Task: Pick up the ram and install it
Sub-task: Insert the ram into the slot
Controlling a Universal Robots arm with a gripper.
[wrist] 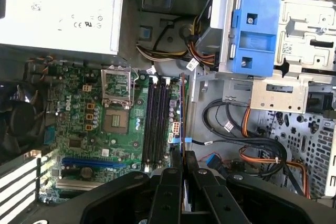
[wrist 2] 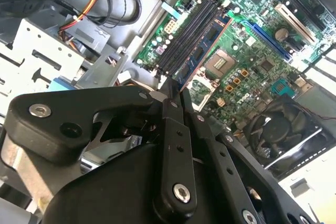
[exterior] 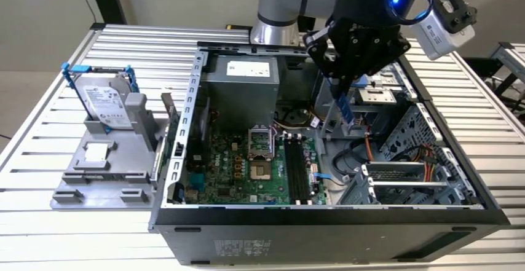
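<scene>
In the exterior view my gripper (exterior: 348, 82) hangs over the open computer case (exterior: 328, 219), shut on the ram (exterior: 348, 110). The thin stick points down from the fingers, above and behind the black memory slots (exterior: 297, 172) of the green motherboard (exterior: 238, 179), and does not touch them. The first wrist view shows the ram edge-on, a narrow strip (wrist 2: 207, 45) (wrist: 182, 111) running out from between the fingertips (wrist 2: 169, 94) (wrist: 173, 162). It lies roughly parallel to the slots (wrist 2: 186, 35) (wrist: 156, 121), just beside them.
A silver hard drive in a blue bracket (exterior: 107, 102) stands on a grey fixture at the exterior view's left, outside the case. Inside are the power supply (exterior: 242, 80), the CPU socket (exterior: 260, 145), a metal drive cage (exterior: 410, 179), loose cables (wrist: 247, 140) and a fan (wrist 2: 278, 129).
</scene>
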